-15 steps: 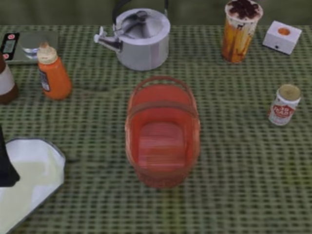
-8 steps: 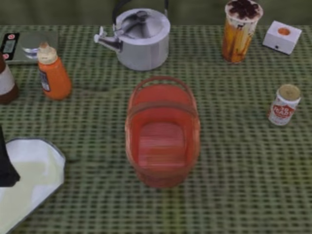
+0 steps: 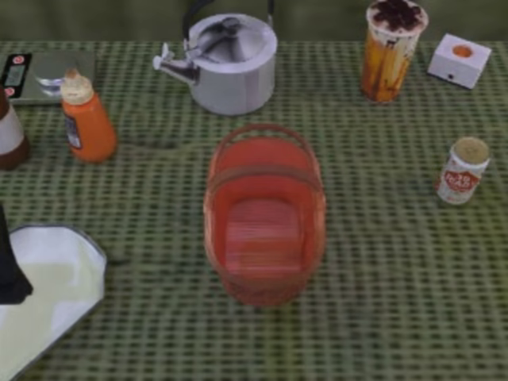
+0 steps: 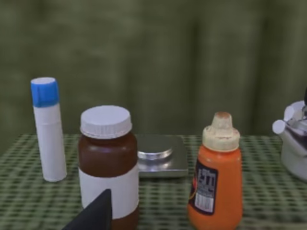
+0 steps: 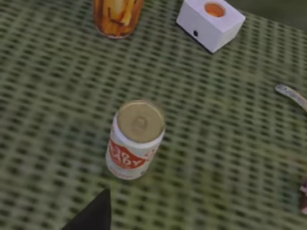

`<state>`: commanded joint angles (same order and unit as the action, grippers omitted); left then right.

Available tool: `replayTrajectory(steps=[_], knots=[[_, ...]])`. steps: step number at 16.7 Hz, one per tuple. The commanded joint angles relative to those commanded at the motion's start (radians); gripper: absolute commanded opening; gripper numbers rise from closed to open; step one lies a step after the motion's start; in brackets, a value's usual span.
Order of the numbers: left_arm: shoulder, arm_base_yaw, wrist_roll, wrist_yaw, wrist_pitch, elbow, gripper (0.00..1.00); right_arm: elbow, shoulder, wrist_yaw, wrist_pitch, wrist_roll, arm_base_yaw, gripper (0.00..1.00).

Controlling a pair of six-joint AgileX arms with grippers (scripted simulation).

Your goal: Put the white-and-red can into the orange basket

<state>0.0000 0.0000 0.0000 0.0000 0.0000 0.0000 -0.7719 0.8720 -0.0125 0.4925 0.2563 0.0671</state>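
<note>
One white-and-red can [image 3: 460, 171] stands upright well to the right of the single orange basket [image 3: 264, 214], apart from it. The left arm [image 3: 9, 266] sits parked near the basket's lower left. The right gripper [image 5: 93, 213] hangs above the can without touching it; its opening cannot be told.

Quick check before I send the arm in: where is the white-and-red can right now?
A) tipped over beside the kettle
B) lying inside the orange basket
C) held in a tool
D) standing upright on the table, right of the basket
D: the white-and-red can stands upright on the cloth, well right of the empty orange basket.
</note>
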Motion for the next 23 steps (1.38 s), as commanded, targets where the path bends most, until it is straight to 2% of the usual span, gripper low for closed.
replayTrajectory(steps=[7, 12, 16, 23], knots=[[0.000, 0.000, 0.000, 0.000, 0.000, 0.000, 1.00, -0.634, 0.781, 0.014, 0.396, 0.197, 0.029, 1.00], [0.000, 0.000, 0.000, 0.000, 0.000, 0.000, 1.00, -0.971, 1.206, 0.018, 0.610, 0.306, 0.051, 1.00], [0.000, 0.000, 0.000, 0.000, 0.000, 0.000, 1.00, -1.105, 1.369, 0.017, 0.699, 0.353, 0.063, 1.00], [0.000, 0.000, 0.000, 0.000, 0.000, 0.000, 1.00, -1.114, 1.387, 0.016, 0.703, 0.358, 0.060, 1.00]])
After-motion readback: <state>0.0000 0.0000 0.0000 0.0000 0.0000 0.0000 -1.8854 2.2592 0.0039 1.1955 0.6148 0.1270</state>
